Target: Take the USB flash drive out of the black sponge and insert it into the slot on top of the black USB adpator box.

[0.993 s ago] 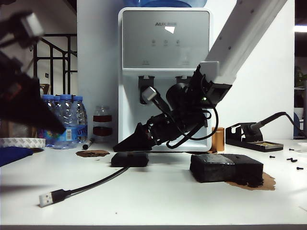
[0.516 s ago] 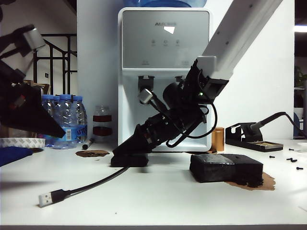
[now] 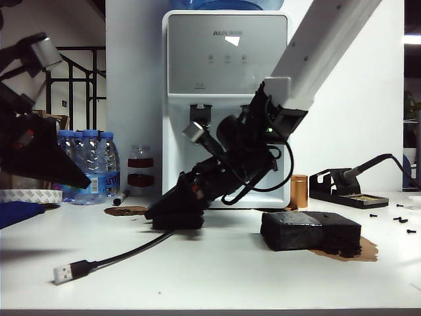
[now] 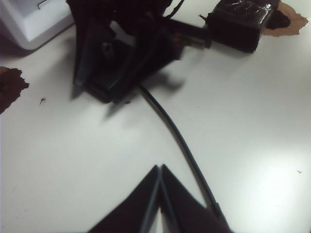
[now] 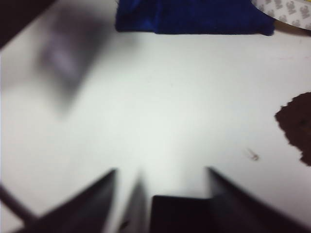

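Two tools are showing. Right tool [image 3: 158, 212] is pressing down over the small flat matte black adaptor box [image 3: 179, 220], fingers spread, nothing visibly gripped. Left tool [image 4: 159, 194] is hovering above the white tabletop [image 3: 217, 276], jaws pressed together. Large black foam sponge [image 3: 310, 232] is lying well apart. Flash drive is hidden from sight.

The white-and-grey water dispenser [image 3: 227, 99] bears a small, barely legible brand at twelve o'clock on its panel, seemingly "AUX". White tape roll [image 5: 286, 9] shows repeated "3M".
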Motion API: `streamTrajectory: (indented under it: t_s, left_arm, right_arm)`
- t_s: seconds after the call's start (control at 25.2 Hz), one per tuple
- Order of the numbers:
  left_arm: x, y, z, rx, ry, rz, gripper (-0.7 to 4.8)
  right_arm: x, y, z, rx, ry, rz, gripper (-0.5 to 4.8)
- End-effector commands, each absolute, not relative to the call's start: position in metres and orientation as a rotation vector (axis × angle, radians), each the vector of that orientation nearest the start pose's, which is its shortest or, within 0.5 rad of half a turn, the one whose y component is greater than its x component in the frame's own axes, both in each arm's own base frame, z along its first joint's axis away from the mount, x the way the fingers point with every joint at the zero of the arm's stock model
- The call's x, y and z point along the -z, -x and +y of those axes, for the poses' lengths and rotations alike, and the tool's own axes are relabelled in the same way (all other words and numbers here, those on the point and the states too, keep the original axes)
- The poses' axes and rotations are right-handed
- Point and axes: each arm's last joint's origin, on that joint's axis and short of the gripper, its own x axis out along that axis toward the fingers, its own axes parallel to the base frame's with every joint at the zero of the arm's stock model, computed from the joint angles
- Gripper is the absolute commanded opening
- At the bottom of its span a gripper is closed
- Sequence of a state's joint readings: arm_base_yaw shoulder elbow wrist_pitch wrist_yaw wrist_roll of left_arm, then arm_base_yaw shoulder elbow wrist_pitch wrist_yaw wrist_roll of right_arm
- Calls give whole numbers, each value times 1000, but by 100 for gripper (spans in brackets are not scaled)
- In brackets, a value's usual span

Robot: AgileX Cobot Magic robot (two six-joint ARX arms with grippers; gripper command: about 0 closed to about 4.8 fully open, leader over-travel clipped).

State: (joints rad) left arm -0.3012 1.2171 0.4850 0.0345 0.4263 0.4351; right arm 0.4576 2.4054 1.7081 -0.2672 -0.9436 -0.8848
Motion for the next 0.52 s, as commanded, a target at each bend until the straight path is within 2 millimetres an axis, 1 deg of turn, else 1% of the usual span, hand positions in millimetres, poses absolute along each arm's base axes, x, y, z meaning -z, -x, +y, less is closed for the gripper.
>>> streamTrajectory:
  t_s: [0.04, 0.12, 0.16, 0.2, 0.24, 0.28, 0.32, 0.36, 0.44, 0.52]
  left_arm:
    - [-173, -210, -78, 846, -356, 531, -5]
    - [-173, -210, -78, 846, -356, 532, -5]
    - [-173, -210, -78, 846, -356, 532, -5]
    - [-173, -210, -78, 846, -356, 531, -5]
    - [-173, -210, -78, 846, -356, 531, -5]
    - [-173, -210, -78, 845, -357, 527, -5]
    - [-173, -211, -78, 844, -358, 524, -5]
    - [-174, -211, -78, 843, -358, 517, -5]
    - [-176, -213, -79, 835, -361, 489, -5]
    - [-183, -218, -80, 787, -354, 410, -5]
  right_arm:
    - [-111, -425, 233, -1584, 412, 430, 365]
    - [-128, -425, 232, -1564, 410, 415, 379]
    - [-135, -426, 230, -1557, 409, 405, 379]
    - [-148, -424, 228, -1551, 415, 387, 380]
    - [-155, -424, 226, -1546, 416, 381, 380]
    - [-166, -423, 223, -1540, 421, 366, 380]
    - [-172, -423, 220, -1533, 422, 358, 380]
    - [-184, -422, 216, -1525, 424, 349, 380]
    - [-194, -420, 211, -1516, 424, 346, 380]
    - [-207, -417, 206, -1506, 422, 346, 379]
